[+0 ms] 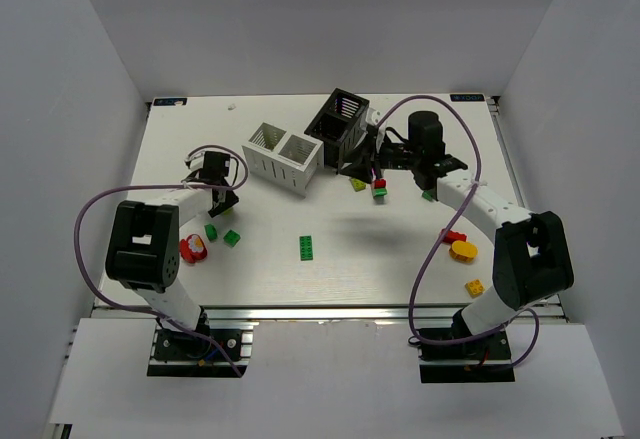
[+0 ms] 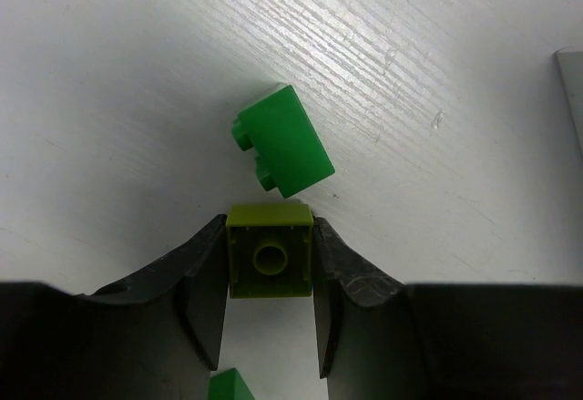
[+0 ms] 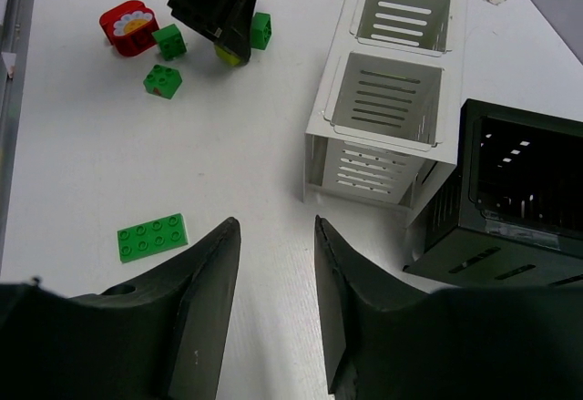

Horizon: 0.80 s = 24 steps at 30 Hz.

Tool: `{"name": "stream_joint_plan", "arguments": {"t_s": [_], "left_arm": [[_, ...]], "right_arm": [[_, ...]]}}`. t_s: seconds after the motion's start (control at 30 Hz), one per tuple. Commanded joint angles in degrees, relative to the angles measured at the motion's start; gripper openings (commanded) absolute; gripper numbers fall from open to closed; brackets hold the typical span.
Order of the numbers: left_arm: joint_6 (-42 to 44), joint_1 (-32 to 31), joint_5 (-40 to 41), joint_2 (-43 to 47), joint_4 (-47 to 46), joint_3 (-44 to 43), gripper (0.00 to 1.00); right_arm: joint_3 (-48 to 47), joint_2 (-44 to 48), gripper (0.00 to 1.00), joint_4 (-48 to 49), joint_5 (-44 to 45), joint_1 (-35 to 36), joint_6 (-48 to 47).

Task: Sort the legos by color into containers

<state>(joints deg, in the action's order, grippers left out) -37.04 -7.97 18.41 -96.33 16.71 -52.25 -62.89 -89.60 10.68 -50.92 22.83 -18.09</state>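
The left hand (image 2: 270, 277) grips a lime brick (image 2: 270, 250) just above the table (image 2: 109, 72), with a green brick (image 2: 284, 140) lying just beyond its fingertips. The right hand (image 3: 271, 236) gapes empty near the white container (image 3: 364, 158).

Left arm (image 1: 180, 197): elbow raised near base, forearm reaching forward, wrist bent down. Left end effector (image 1: 224, 201) low over tabletop (image 1: 330, 279), fingers (image 2: 205, 272) clamped on lime brick (image 2: 271, 256), one on each side. Right arm (image 1: 482, 205): stretched forward and inward toward centre. Right end effector (image 3: 275, 231) pointing left, raised off tabletop, fingers parted, nothing between them.
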Motion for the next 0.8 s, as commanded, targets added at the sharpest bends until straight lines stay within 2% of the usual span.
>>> {"name": "stream_joint_plan", "arguments": {"t_s": [0.0, 0.1, 0.2, 0.23, 0.37, 0.57, 0.77], "left_arm": [[0.47, 0.32, -1.19, 2.72, -0.27, -0.49, 0.14], [0.65, 0.32, -3.55, 6.67, -1.06, 2.14, 0.10], [1.44, 0.41, -8.56, 12.30, -4.22, 6.26, 0.09], [1.79, 0.41, -9.96, 13.96, -6.23, 7.24, 0.06], [2.49, 0.32, -17.34, 22.39, -10.11, 10.15, 0.04], [3.29, 0.32, -22.28, 26.11, -12.14, 6.29, 0.03], [3.99, 0.23, -25.00, 21.02, -12.49, -2.22, 0.03]], "right_arm": [[-0.48, 1.98, 0.43, 2.07, -0.24, -0.24, 0.95], [-0.21, 1.98, 0.41, 2.07, 1.43, -0.24, 1.82], [-0.04, 1.80, 0.32, 2.15, 3.10, -0.42, 2.00], [0.05, 1.71, 0.26, 2.07, 4.50, -0.42, 2.79], [0.58, 1.27, 0.18, 2.24, 6.62, -0.86, 4.72], [2.60, 1.36, 0.20, 2.51, 8.73, -1.21, 6.31], [3.92, 1.71, 0.24, 2.77, 9.96, -1.65, 5.87]]}}
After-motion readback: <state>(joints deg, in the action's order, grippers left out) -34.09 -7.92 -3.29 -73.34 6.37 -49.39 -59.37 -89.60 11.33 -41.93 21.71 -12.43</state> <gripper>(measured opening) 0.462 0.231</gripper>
